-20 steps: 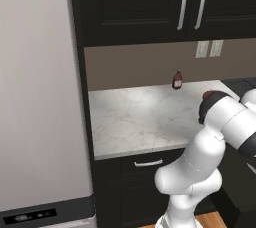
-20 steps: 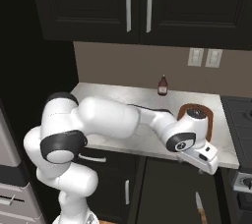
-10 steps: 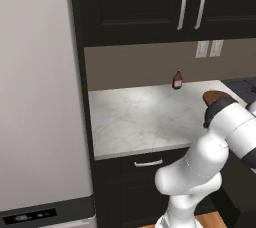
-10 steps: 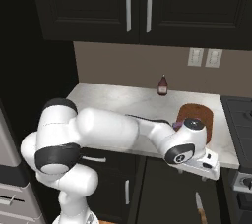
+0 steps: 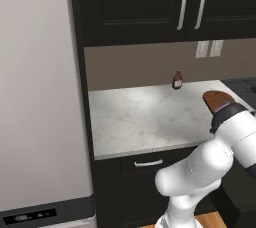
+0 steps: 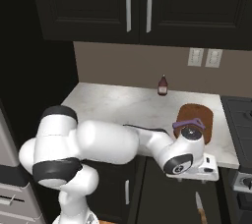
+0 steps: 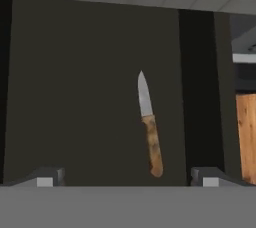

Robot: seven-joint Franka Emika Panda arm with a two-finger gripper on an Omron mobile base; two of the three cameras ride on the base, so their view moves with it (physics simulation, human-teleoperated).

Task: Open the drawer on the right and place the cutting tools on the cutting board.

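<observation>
A: Comparing with 1 second back, what has changed?

B: The arm has swung further right and lower. In the right base view its wrist now covers the near edge of the board (image 6: 203, 120), and the gripper (image 6: 204, 174) sits below the counter (image 6: 113, 105) edge.

A: Gripper state?

B: Released, jaws spread wide, nothing between them. The hand view shows both fingertips (image 7: 47, 177) well apart, above the open drawer (image 7: 90, 97).

A: And the tools?

B: Purple scissors (image 6: 188, 122) already lie on the board, as before. A knife (image 7: 150, 124) with a wooden handle lies in the drawer, blade toward the counter.

A: Anything else?

B: The bottle (image 5: 177, 79) stands unmoved by the back wall.
</observation>
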